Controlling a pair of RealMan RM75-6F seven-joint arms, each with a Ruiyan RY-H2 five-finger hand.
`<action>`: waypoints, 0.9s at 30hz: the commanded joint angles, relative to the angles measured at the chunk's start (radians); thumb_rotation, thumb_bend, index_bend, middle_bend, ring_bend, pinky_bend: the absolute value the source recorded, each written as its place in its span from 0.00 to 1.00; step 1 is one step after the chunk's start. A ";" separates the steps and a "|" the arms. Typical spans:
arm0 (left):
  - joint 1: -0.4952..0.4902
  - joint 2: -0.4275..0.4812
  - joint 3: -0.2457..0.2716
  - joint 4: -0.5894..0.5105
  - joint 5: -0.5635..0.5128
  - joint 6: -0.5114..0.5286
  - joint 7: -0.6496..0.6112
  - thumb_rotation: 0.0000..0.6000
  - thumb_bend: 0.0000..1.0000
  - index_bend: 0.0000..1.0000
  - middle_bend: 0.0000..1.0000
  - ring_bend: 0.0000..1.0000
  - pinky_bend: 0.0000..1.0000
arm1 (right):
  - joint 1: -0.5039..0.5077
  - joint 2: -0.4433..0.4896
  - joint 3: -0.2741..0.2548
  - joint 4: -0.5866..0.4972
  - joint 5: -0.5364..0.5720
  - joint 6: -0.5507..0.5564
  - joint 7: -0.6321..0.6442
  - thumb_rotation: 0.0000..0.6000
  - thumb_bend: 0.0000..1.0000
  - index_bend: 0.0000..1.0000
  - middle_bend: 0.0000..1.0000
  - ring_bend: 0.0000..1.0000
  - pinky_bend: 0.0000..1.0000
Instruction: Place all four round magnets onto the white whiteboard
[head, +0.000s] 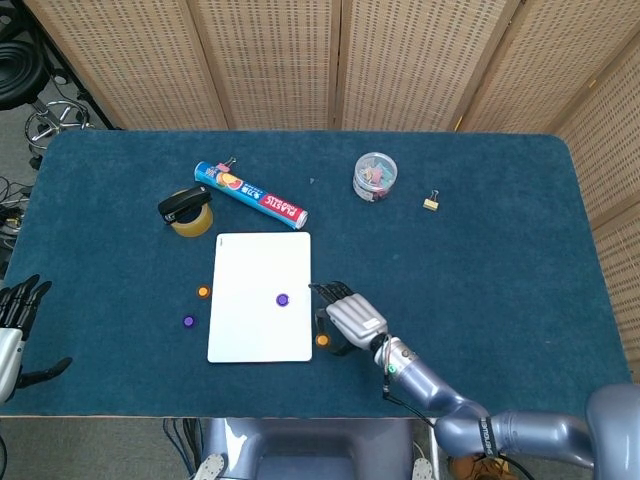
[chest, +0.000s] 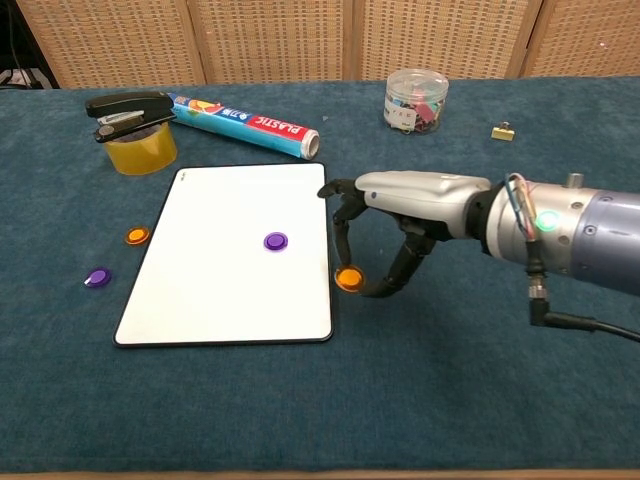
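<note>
My right hand (chest: 400, 205) (head: 345, 315) pinches an orange round magnet (chest: 349, 278) (head: 322, 340) just off the right edge of the white whiteboard (chest: 210, 270) (head: 250, 320). A purple magnet (chest: 275, 241) (head: 283, 299) lies on the board. On the cloth left of the board lie another orange magnet (chest: 136, 236) (head: 203, 292) and a second purple magnet (chest: 97, 277) (head: 188, 322). My left hand (head: 18, 325) hangs at the table's left edge with its fingers apart and nothing in it.
Behind the board lie a cling-film roll (chest: 245, 124) and a tape roll (chest: 140, 150) with a black stapler (chest: 128, 106) on it. A clear jar of clips (chest: 415, 100) and a binder clip (chest: 502, 131) stand at the back right.
</note>
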 joint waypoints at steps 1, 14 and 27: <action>0.000 0.006 -0.002 0.000 -0.005 -0.002 -0.012 1.00 0.00 0.00 0.00 0.00 0.00 | 0.069 -0.078 0.032 0.045 0.059 -0.022 -0.076 1.00 0.36 0.55 0.00 0.00 0.00; 0.000 0.024 -0.003 0.001 -0.008 -0.004 -0.048 1.00 0.00 0.00 0.00 0.00 0.00 | 0.199 -0.215 0.070 0.142 0.296 -0.018 -0.209 1.00 0.36 0.55 0.00 0.00 0.00; 0.000 0.024 -0.003 -0.002 -0.010 -0.006 -0.042 1.00 0.00 0.00 0.00 0.00 0.00 | 0.240 -0.234 0.060 0.179 0.358 -0.025 -0.213 1.00 0.36 0.39 0.00 0.00 0.00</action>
